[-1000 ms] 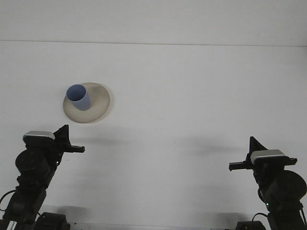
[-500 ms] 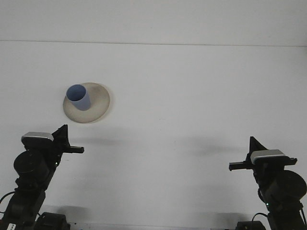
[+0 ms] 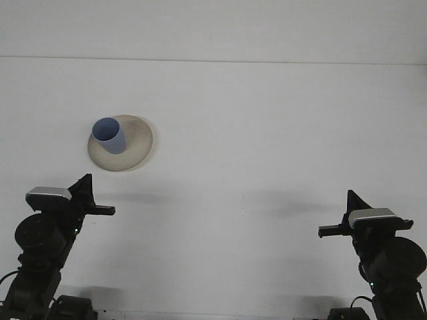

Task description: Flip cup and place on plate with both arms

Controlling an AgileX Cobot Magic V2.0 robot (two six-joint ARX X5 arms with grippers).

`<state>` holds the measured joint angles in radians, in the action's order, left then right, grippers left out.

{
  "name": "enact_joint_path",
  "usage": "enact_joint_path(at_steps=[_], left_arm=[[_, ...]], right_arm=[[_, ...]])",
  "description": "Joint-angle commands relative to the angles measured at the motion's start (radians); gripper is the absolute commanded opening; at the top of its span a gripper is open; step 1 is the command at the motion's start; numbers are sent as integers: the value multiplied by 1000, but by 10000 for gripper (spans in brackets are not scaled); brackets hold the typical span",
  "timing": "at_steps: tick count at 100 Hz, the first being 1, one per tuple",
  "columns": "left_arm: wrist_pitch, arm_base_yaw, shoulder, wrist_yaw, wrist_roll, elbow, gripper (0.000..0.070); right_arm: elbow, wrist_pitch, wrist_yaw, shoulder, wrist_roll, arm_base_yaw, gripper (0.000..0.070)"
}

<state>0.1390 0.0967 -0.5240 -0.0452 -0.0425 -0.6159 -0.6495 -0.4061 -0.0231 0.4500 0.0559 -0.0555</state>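
Observation:
A blue cup point(image 3: 110, 135) stands upright, mouth up, on the left part of a beige plate point(image 3: 137, 143) at the table's left. My left gripper point(image 3: 100, 209) sits low at the bottom left, just below the plate and apart from it. My right gripper point(image 3: 330, 231) rests at the bottom right, far from the cup. Neither gripper holds anything that I can see.
The white table point(image 3: 253, 133) stretches wide around the plate, and its far edge runs across the top of the view. Both arm bases occupy the bottom corners.
My left arm has drawn back slightly down and to the left. The right arm, cup and plate have not moved.

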Motion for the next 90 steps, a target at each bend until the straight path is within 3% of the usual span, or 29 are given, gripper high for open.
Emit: enact_joint_path(at_steps=[1, 44, 90], left_arm=[[-21, 2, 14, 3, 2, -2, 10], [-247, 2, 308, 4, 16, 373, 10], [-253, 0, 521, 3, 8, 573, 10]], right_arm=[[-8, 10, 1, 2, -3, 1, 3], [-8, 10, 1, 2, -3, 1, 3], [-8, 10, 1, 2, -3, 1, 3]])
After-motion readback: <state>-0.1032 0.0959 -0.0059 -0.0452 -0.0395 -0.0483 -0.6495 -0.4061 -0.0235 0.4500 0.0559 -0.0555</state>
